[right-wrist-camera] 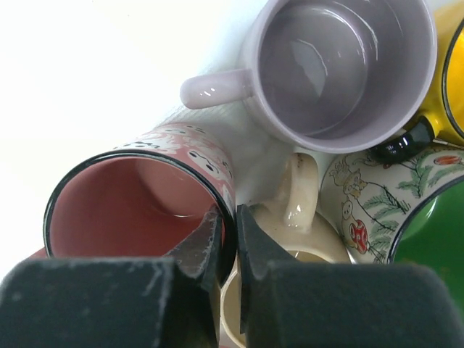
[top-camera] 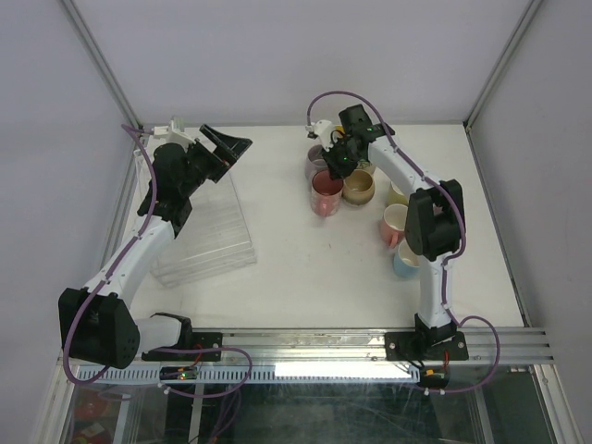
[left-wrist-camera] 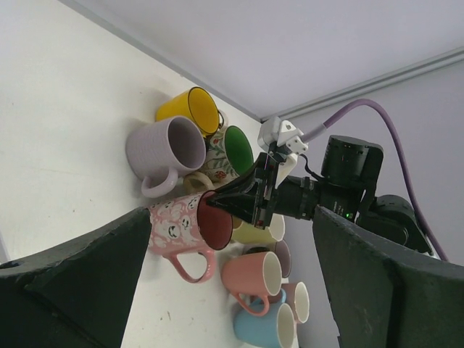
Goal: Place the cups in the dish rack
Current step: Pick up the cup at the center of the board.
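Note:
My right gripper is shut on the rim of a pink patterned cup, with one finger inside and one outside. That cup stands at the near left of a tight cluster of cups. The cluster includes a lilac cup, a beige one, a green-lined one and a yellow one. The clear dish rack lies on the left with no cup in it. My left gripper hangs open above the rack's far end, its fingers facing the cups.
More cups stand right of the cluster: a plain pink one, a light blue one and a cream one. The right arm's elbow hangs over them. White walls close the table's back and sides.

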You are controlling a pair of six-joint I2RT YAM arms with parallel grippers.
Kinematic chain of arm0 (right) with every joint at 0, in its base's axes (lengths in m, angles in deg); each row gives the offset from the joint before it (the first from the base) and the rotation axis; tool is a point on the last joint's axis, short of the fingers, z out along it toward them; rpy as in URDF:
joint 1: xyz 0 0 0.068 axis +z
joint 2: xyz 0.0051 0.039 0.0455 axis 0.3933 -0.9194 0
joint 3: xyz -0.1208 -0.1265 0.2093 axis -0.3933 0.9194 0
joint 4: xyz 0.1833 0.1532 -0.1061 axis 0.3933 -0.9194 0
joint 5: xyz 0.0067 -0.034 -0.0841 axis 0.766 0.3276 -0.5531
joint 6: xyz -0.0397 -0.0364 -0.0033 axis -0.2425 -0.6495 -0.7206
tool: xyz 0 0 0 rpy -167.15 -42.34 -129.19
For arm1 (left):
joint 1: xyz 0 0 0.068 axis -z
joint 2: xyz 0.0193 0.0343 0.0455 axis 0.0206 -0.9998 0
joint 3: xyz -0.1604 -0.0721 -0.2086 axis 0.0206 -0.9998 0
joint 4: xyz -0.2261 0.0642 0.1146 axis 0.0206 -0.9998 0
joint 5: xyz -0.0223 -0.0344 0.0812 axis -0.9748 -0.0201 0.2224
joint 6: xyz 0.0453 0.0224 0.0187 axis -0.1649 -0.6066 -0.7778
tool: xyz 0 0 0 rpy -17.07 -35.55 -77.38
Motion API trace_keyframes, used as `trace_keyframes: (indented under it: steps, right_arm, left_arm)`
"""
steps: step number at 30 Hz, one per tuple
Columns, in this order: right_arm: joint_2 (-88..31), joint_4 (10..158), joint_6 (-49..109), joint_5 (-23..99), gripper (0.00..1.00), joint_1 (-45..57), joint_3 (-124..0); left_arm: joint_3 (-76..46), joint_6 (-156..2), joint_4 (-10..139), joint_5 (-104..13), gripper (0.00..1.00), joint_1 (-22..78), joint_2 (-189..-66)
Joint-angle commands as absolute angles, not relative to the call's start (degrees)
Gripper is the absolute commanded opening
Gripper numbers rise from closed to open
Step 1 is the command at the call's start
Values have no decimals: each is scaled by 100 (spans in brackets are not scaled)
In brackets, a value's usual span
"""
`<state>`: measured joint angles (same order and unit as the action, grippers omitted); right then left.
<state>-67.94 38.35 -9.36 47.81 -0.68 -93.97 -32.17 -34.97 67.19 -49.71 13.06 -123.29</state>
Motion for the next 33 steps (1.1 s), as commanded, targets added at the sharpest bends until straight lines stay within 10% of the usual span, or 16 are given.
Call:
trace_keyframes:
  steps: [1, 21, 33]
  right_arm:
    - [-6682, 3862, -932, 4876, 3, -79, -9577]
    - [-5238, 4768, 718, 7101, 0, -729, -9196]
    - [-4446, 7854, 3571, 8264, 0, -1564, -8521]
  left_arm:
    - [-3187, -3386, 7050, -5197, 91, 1225, -12233]
    - [-3151, -2646, 8202, -6036, 89, 1226, -12327]
    - [-3173, -1098, 9822, -6310, 91, 1366, -12475]
